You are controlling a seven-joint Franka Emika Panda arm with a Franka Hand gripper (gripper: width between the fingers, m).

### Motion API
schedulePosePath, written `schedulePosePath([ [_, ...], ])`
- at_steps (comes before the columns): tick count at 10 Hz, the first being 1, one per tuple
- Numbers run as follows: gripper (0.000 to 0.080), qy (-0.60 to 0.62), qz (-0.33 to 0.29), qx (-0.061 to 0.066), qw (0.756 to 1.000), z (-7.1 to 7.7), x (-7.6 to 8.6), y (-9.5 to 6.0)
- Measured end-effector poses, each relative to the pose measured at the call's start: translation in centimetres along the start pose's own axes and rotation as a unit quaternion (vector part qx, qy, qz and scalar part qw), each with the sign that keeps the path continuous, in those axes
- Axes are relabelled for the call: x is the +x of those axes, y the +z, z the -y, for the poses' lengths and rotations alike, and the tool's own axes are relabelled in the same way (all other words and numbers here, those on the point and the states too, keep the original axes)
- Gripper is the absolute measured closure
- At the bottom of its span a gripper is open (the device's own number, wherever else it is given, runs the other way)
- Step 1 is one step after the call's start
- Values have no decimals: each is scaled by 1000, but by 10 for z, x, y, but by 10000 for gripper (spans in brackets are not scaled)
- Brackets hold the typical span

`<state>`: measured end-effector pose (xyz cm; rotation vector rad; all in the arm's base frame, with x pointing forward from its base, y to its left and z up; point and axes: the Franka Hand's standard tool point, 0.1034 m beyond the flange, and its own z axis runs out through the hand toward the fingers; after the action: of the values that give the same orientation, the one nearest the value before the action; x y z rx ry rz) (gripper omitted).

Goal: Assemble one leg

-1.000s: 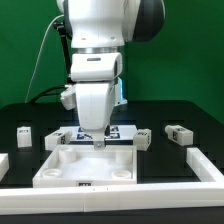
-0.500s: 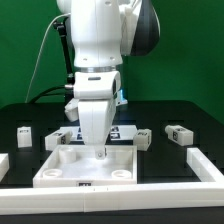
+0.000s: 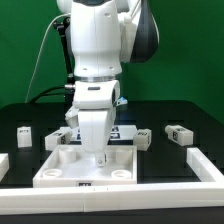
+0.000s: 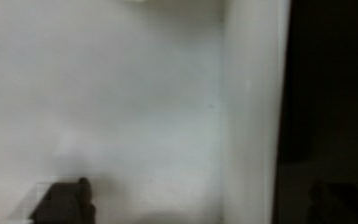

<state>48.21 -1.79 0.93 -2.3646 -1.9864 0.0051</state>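
Observation:
Several legs, small white tagged blocks, lie on the black table: two at the exterior view's left (image 3: 24, 131) (image 3: 57, 140) and two at its right (image 3: 143, 138) (image 3: 178, 133). My gripper (image 3: 100, 161) is low over the large white square tray-like part (image 3: 60, 170), near its far side, and holds no leg. In the wrist view the gripper (image 4: 202, 205) is open. One dark fingertip (image 4: 60, 200) is over the white part (image 4: 123, 100), the other (image 4: 345, 205) over the dark table, with the part's raised edge between them.
The marker board (image 3: 126, 131) lies behind the tray-like part, partly hidden by the arm. A white rail (image 3: 120, 190) runs along the front, with white pieces at the left (image 3: 3, 163) and right (image 3: 206, 165).
The arm has come down and slightly farther back, bringing the gripper from above the tray-like part down to near its far edge. The legs have not moved.

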Motion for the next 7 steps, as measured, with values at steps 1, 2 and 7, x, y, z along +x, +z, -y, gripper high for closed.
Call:
schedulePosePath([
  [1, 274, 0, 0, 0, 1000, 0, 0, 0],
  [2, 446, 0, 0, 0, 1000, 0, 0, 0],
  [7, 741, -1, 1, 2, 1000, 1, 0, 0],
])
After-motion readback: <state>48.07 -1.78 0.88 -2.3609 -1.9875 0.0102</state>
